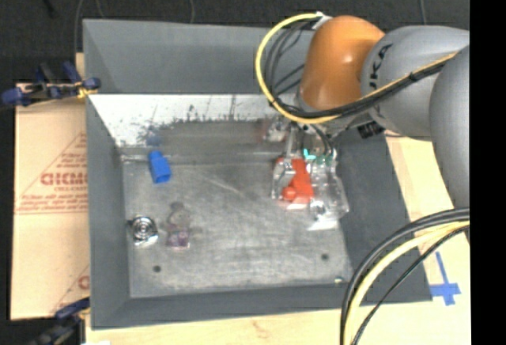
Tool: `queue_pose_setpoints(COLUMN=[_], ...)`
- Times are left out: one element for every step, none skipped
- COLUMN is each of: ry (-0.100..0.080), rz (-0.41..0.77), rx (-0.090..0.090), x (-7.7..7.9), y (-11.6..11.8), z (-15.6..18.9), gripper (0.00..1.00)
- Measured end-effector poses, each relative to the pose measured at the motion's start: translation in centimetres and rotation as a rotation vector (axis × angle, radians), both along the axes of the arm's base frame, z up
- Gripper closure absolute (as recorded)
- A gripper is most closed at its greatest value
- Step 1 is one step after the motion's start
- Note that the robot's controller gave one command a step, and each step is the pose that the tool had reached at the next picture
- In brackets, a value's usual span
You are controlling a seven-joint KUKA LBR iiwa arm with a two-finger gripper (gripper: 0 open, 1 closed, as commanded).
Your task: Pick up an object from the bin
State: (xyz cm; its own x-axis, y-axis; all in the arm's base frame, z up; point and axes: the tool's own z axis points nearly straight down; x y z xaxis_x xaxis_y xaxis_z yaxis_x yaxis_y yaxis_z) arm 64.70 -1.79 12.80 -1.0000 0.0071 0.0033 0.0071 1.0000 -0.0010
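Gripper (303, 177) low at the right of the grey bin (237, 276), over a red block (298, 187); whether open or closed cannot be told. Blue block (160, 167) lies well apart.

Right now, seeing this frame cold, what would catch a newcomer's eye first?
The arm's claw is down in the right part of the grey bin, over a red block amid clear plastic. A blue block lies near the back left, and a shiny round metal piece at front left.
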Motion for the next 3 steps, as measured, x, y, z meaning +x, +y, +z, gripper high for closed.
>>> queue_pose_setpoints(ry=[-0.008,-0.005,-0.003], rz=[0.097,0.160,0.240], rx=[0.003,0.002,0.002], x=[0.5,-7.3,-4.8], y=[8.5,13.0,18.7], z=[-1.2,3.9,-3.9], gripper=[0.00,0.00,0.00])
